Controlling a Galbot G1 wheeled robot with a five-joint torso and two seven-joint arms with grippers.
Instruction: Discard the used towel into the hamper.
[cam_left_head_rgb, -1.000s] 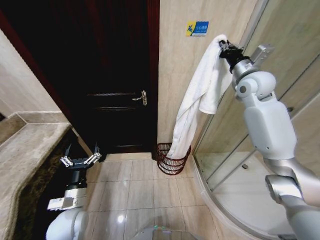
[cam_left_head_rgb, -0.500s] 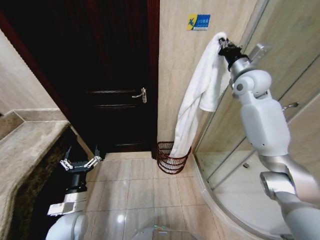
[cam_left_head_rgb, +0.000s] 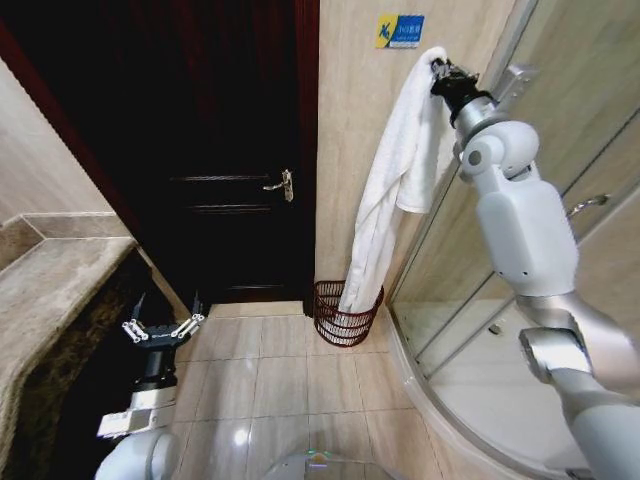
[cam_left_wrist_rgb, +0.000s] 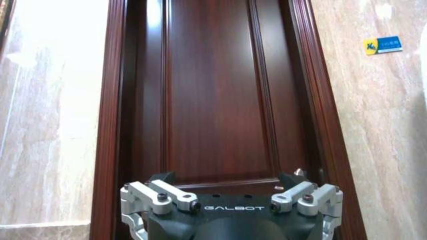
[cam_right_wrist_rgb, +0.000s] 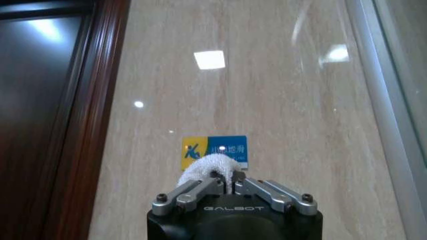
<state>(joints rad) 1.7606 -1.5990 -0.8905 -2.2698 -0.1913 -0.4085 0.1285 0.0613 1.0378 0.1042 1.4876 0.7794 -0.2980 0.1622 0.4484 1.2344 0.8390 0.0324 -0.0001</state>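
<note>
A long white towel (cam_left_head_rgb: 395, 190) hangs down the beige wall, pinched at its top end by my right gripper (cam_left_head_rgb: 437, 70), which is raised high beside the shower glass. In the right wrist view the fingers (cam_right_wrist_rgb: 200, 191) are shut on a bunch of the towel (cam_right_wrist_rgb: 212, 167). The towel's lower end drops into the hamper (cam_left_head_rgb: 340, 315), a dark reddish-brown openwork basket on the floor against the wall. My left gripper (cam_left_head_rgb: 160, 328) is held low at the left, open and holding nothing, facing the door (cam_left_wrist_rgb: 213, 90).
A dark wooden door (cam_left_head_rgb: 220, 150) with a metal handle (cam_left_head_rgb: 280, 185) stands left of the hamper. A stone counter (cam_left_head_rgb: 50, 290) runs along the left. The curved glass shower enclosure (cam_left_head_rgb: 480, 330) borders the right. A blue and yellow sign (cam_left_head_rgb: 400, 30) is on the wall. The tiled floor (cam_left_head_rgb: 280, 370) is in front.
My right gripper has lifted the towel slightly higher, and the towel hangs straighter above the hamper. The view has shifted a little. The left gripper stays low and open.
</note>
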